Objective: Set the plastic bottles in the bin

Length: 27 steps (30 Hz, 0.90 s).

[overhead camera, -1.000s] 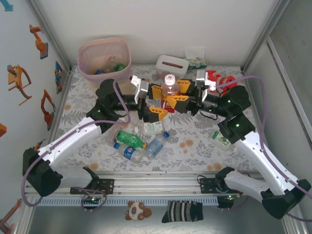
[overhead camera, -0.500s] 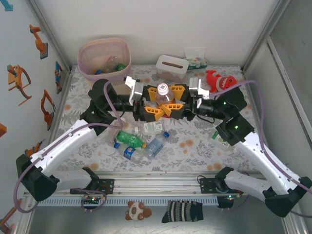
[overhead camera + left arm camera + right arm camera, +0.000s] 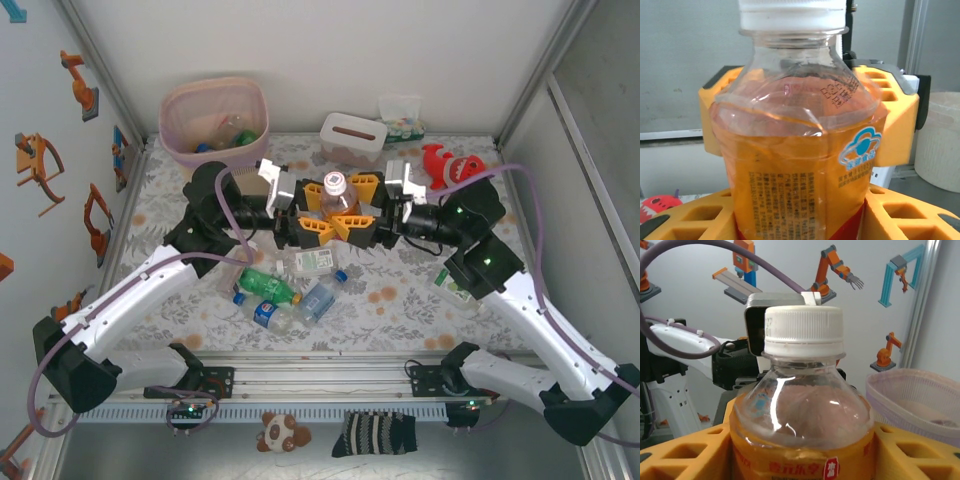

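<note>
1. Top external: the orange-labelled bottle [image 3: 338, 197] is held upright, white cap [image 3: 334, 181] up, over the middle of the table [image 3: 400, 300]. The left gripper [image 3: 322, 208] is at its 9 o'clock and the right gripper [image 3: 360, 207] at its 3 o'clock. The bin [image 3: 168, 118] lies at 10 o'clock from the bottle, on the left arm's side, so the left arm is judged the nearer carrier. Loose bottles [image 3: 280, 285] are seen lying at 7 o'clock.

2. Left wrist: the orange-labelled bottle [image 3: 800, 165] is seen with its long axis vertical. The jaws of the left gripper [image 3: 800, 222] are closing against the lower label on both sides. The right gripper's fingers [image 3: 897, 125] are seen higher up, behind the bottle's shoulder.

3. Right wrist: the orange-labelled bottle [image 3: 802, 430] is flanked by the jaws of the right gripper [image 3: 802, 465]. Whether they press it or merely stand beside it cannot be told. The bin [image 3: 910, 390], with its pink liner, is seen at 3 o'clock behind the bottle. The carry is judged to depend on the left grip alone bearing the bottle.
</note>
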Tool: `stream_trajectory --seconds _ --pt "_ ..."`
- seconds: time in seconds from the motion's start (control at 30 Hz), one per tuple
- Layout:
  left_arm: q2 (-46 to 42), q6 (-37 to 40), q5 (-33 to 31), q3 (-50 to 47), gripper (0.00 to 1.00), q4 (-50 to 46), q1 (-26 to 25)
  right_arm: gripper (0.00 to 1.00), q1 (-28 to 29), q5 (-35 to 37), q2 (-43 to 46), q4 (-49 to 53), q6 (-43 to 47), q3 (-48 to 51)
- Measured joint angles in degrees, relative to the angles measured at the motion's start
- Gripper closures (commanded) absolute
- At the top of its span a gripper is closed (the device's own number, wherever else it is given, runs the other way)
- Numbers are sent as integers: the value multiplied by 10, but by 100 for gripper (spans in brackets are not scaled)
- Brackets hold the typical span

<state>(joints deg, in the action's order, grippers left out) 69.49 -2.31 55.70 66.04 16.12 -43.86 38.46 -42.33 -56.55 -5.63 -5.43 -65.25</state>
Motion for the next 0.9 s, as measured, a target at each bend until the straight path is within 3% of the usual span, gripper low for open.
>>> stream_trajectory --seconds 0.17,0.4,0.9 --pt "-7 30 -25 2 53 -49 0 22 0 39 9 35 17 -5" --pt "-17 55 -69 8 56 -90 9 21 0 97 43 69 40 -5" --pt "-28 57 -231 50 60 -190 114 21 0 156 59 95 57 -5"
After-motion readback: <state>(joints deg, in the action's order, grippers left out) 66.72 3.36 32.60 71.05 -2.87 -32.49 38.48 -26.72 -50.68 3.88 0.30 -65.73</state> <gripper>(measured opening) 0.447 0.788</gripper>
